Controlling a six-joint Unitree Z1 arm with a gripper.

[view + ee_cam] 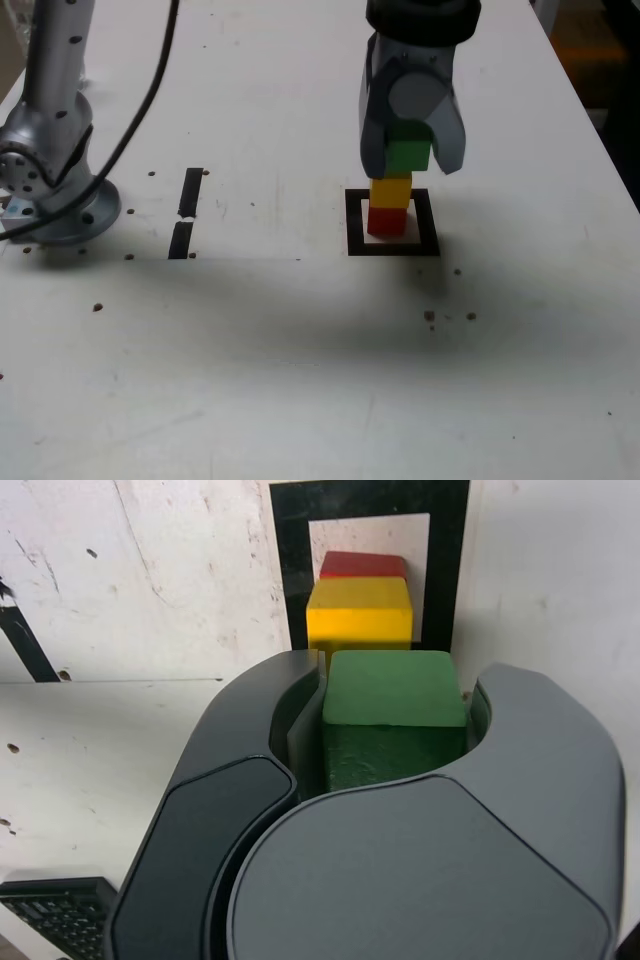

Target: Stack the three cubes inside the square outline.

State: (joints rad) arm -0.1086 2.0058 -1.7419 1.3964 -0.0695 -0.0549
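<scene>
Inside the black square outline (pixel 392 223) (pixel 290 570) a red cube (pixel 387 219) (pixel 360 563) rests on the white centre, and a yellow cube (pixel 390 191) (pixel 360 615) sits on top of it. My gripper (pixel 410 160) (pixel 395 715) hangs over this stack but a little too far right, shut on the green cube (pixel 408 154) (pixel 395 690). The green cube's underside is a little above the yellow cube's top face. The grey fingers (pixel 372 150) flank the green cube on both sides.
The arm's silver base (pixel 50 190) with a black cable stands at the exterior view's left. Two short black tape strips (pixel 187 213) lie between the base and the outline. Small dark specks (pixel 430 316) dot the white table.
</scene>
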